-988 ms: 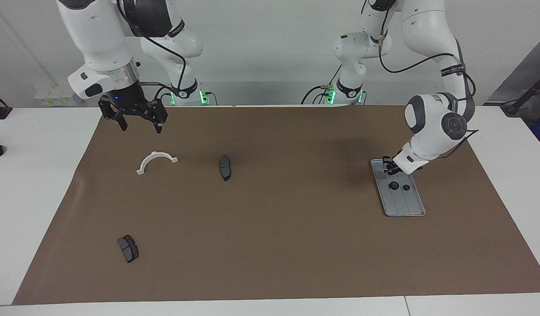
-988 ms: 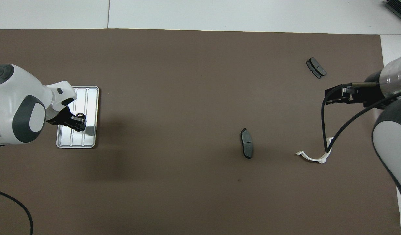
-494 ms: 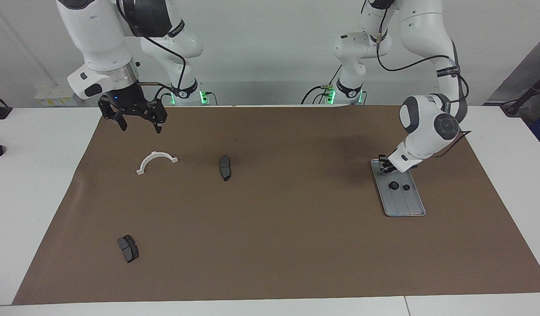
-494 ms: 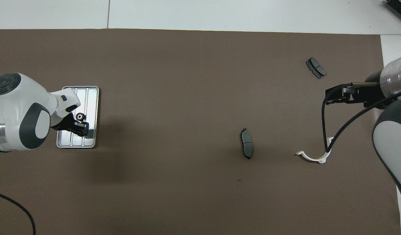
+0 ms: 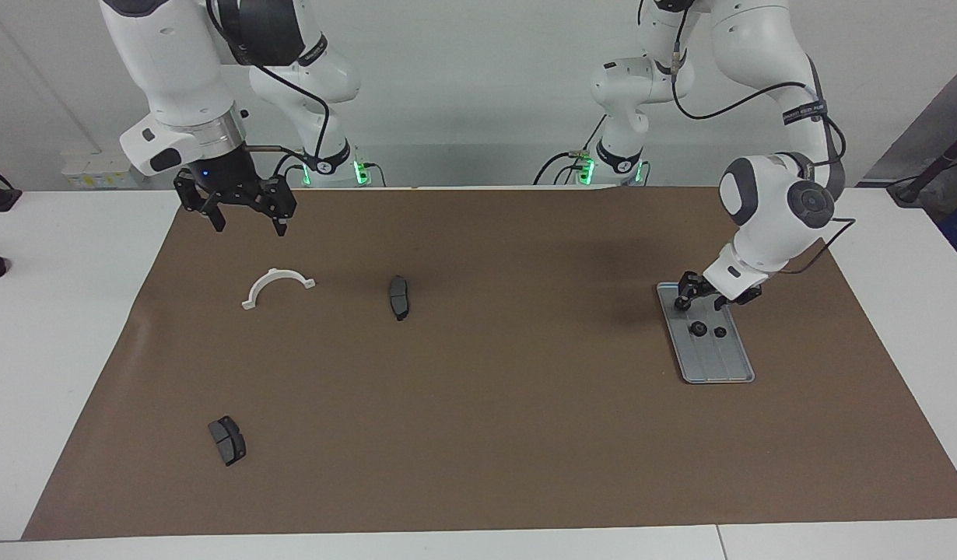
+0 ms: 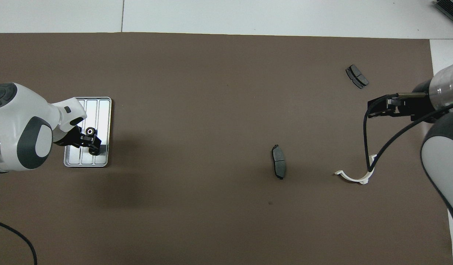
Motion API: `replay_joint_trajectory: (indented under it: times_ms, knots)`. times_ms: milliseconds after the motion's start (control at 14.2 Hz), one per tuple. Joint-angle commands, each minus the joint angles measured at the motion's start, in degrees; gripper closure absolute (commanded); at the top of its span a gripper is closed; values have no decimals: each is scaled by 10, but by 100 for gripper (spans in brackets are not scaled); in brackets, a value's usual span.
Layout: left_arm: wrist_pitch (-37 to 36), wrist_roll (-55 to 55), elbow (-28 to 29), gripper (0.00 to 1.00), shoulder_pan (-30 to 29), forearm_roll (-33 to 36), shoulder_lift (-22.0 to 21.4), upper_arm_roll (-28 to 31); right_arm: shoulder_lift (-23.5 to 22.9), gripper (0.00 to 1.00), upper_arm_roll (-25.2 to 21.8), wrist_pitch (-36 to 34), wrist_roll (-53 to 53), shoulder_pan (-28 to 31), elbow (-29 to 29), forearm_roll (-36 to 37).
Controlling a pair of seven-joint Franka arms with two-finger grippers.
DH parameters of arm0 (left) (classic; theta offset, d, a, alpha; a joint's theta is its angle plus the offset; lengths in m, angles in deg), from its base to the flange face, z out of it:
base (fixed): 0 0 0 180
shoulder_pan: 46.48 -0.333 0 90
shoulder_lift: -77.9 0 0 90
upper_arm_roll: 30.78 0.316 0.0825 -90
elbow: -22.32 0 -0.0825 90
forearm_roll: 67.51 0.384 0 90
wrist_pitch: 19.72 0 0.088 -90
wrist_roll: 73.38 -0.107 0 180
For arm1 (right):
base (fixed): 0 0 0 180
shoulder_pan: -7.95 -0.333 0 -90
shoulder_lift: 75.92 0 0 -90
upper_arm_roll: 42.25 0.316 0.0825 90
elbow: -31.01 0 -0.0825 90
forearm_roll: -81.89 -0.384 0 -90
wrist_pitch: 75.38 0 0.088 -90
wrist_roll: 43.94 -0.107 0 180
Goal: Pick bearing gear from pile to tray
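1. Since a second ago my left gripper [image 5: 700, 297] has spread its fingers over the tray [image 5: 726, 365]; back then they were pinched together low at the tray's end nearer the robots.
2. I now see those fingers parted with nothing between them, hanging just above that same end of the tray.
3. Two small black gears [image 5: 698, 330] lie on the tray just beside each other, the larger one toward the middle of the table and the smaller one [image 5: 720, 332] toward the left arm's end, and a third lies under the left gripper's fingers.
4. From overhead I can make out only two gears, one with a pale centre, right beside the left gripper's fingers [image 6: 95, 141]; the wrist covers the rest.
5. The tray sits on the brown mat [image 5: 494, 435] at the left arm's end of the table.
6. My right gripper [image 5: 247, 224] has not shifted: it waits in the air over the mat's edge nearest the robots, fingers wide apart and empty.
7. What remains of the pile is loose on the mat: a white half-ring [image 5: 277, 287] below the right gripper, one dark brake pad [image 5: 399, 297] beside it toward the table's middle, and a second brake pad [image 5: 227, 440] much farther from the robots.
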Motion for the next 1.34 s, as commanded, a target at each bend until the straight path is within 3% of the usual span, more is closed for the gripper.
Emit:
replay_joint_trajectory:
  times_ms: [0,212,353,423,776,1270]
  knots:
    - [-99,6,-90,30,4,2,-5,-3,12,0,4,3,9,9,-13,-12]
    - [-220,16,-203,28,10,3,-6,-2,12,0,4,3,9,9,-13,-12]
    - [-253,17,-226,6,10,5,-27,-1,12,0,4,3,9,9,-13,-12]
    - [-254,17,-225,0,10,6,-46,-1,12,0,4,3,9,9,-13,-12]
    - [-259,28,-221,0,11,3,-77,-4,12,0,4,3,9,9,-13,-12]
    - [-243,26,-215,0,6,3,-79,-3,12,0,4,3,9,9,-13,-12]
